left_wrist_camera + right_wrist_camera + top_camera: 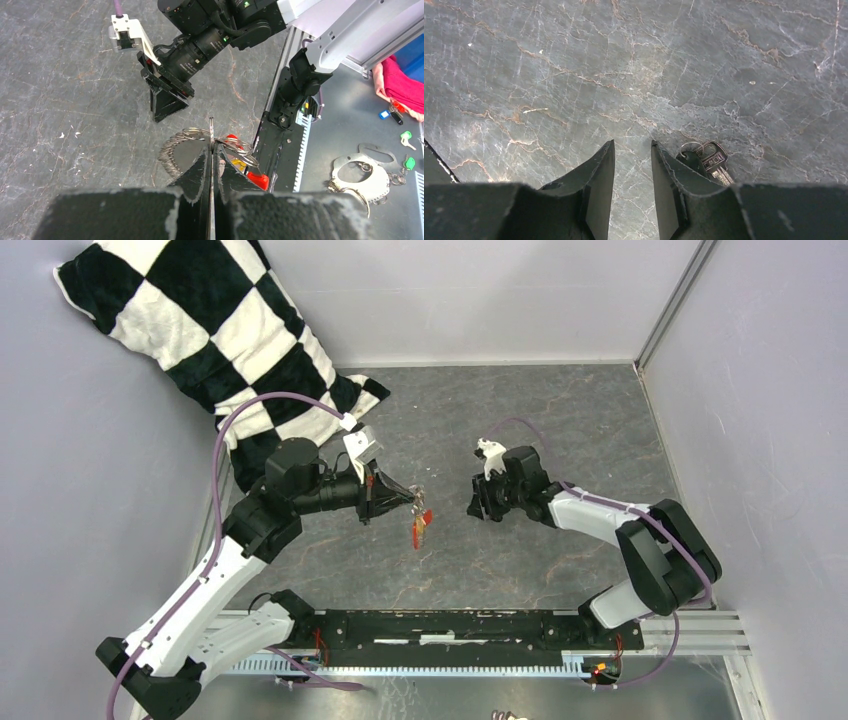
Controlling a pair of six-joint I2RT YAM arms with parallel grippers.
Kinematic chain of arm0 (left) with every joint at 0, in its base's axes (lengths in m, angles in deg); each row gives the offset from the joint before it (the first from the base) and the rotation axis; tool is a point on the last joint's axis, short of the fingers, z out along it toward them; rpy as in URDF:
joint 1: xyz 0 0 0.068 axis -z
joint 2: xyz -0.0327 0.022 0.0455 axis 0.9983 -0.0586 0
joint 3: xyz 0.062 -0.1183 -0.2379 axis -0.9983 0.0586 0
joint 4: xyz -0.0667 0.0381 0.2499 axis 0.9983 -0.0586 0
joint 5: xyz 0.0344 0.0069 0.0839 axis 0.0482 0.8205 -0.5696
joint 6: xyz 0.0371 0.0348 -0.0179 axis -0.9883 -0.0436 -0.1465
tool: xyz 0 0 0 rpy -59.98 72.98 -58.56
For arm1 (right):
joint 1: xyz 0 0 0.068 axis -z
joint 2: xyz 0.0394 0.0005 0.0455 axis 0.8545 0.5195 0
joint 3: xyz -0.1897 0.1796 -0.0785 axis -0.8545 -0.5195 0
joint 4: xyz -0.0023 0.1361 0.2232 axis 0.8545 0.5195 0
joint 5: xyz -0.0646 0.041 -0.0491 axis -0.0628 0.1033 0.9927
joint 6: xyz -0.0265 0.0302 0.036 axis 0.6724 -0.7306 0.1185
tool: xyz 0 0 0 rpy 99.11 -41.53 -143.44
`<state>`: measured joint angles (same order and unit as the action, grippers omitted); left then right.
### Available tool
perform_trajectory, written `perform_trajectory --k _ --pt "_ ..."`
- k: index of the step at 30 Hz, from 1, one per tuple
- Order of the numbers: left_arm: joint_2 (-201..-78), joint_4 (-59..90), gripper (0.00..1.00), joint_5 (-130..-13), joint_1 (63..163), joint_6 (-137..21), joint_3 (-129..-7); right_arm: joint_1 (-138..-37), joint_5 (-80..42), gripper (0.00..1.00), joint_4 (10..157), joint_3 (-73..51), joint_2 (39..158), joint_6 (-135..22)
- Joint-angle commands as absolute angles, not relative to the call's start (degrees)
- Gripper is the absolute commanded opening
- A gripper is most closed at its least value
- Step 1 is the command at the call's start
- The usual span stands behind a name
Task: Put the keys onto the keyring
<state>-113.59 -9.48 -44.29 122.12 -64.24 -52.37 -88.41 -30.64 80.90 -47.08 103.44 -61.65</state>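
Note:
My left gripper (411, 502) is shut on the keyring (186, 136). Its grey wire coils stick out on both sides of the closed fingertips in the left wrist view. A red-headed key (258, 179) and a yellow-headed key (240, 165) hang from the ring below the gripper, and the bunch (421, 525) also shows from above. My right gripper (474, 504) faces the left one across a short gap. It stands open (633, 146) over bare table with nothing between its fingers. A black-headed key (713, 161) with a small ring lies on the table just outside its right finger.
A black-and-white checked pillow (200, 335) leans in the back left corner. Walls close in the back and the right side. The arms' base rail (470, 625) runs along the near edge. Beyond it, handcuffs (361, 172) and small coloured keys (406, 140) lie on a metal shelf.

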Motion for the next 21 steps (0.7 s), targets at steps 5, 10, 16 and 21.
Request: perform_trajectory --k 5,10,16,21 --pt "-113.67 -8.48 0.02 -44.57 122.23 -66.70 -55.33 -88.35 -23.12 0.42 84.91 -46.79 99.98 -60.48" --pt "-113.79 -8.41 0.02 -44.94 122.23 -66.95 -55.54 -88.39 -20.00 0.45 83.36 -49.64 99.61 -61.31" --pt "-113.62 -8.81 0.02 -45.05 122.23 -67.35 -55.58 -88.69 -19.98 0.45 80.63 -50.39 100.72 -61.09" --pt "-113.72 -8.88 0.02 -44.87 122.23 -67.15 -55.71 -91.44 -14.17 0.50 81.73 -47.84 99.77 -61.39"
